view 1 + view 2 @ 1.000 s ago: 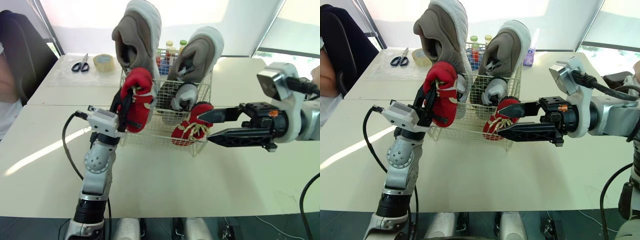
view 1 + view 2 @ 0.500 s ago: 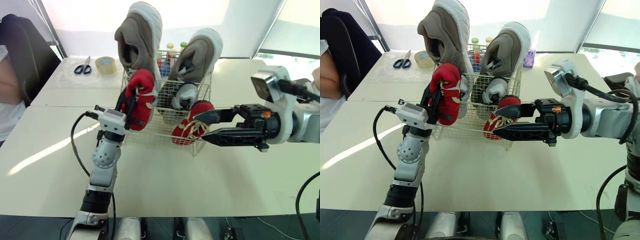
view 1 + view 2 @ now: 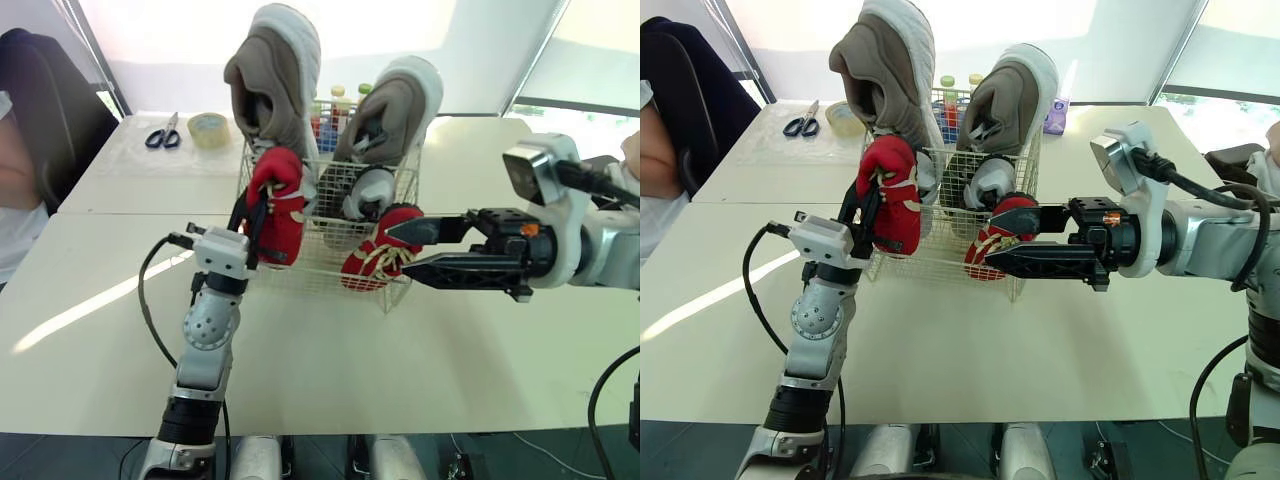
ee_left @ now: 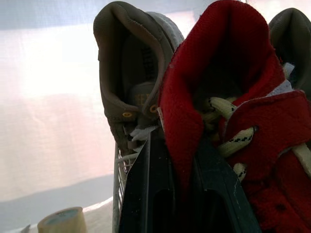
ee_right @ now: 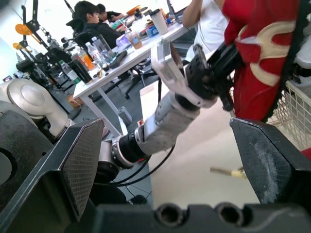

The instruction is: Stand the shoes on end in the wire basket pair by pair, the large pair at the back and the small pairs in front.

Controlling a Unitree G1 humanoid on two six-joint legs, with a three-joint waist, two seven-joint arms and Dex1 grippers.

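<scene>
A white wire basket point(image 3: 400, 290) stands mid-table. Two large grey-brown shoes point(image 3: 275, 75) point(image 3: 395, 110) stand on end at its back. A small grey shoe point(image 3: 370, 190) stands in front of the right one. One small red shoe point(image 3: 378, 258) rests at the basket's front right. My left gripper point(image 3: 255, 205) is shut on the other red shoe point(image 3: 280, 205), holding it heel-up at the basket's front left corner; its collar point(image 4: 184, 126) sits between the fingers. My right gripper point(image 3: 398, 250) stands open just right of the basket, tips beside the resting red shoe.
Scissors point(image 3: 160, 130) and a tape roll point(image 3: 207, 126) lie on the far left table. Bottles point(image 3: 340, 100) stand behind the basket. A person sits at the far left edge point(image 3: 15, 200). A cable point(image 3: 150, 300) loops beside my left arm.
My left gripper lowered the red shoe slightly at the basket's front left corner. The right gripper edged a little closer to the basket.
</scene>
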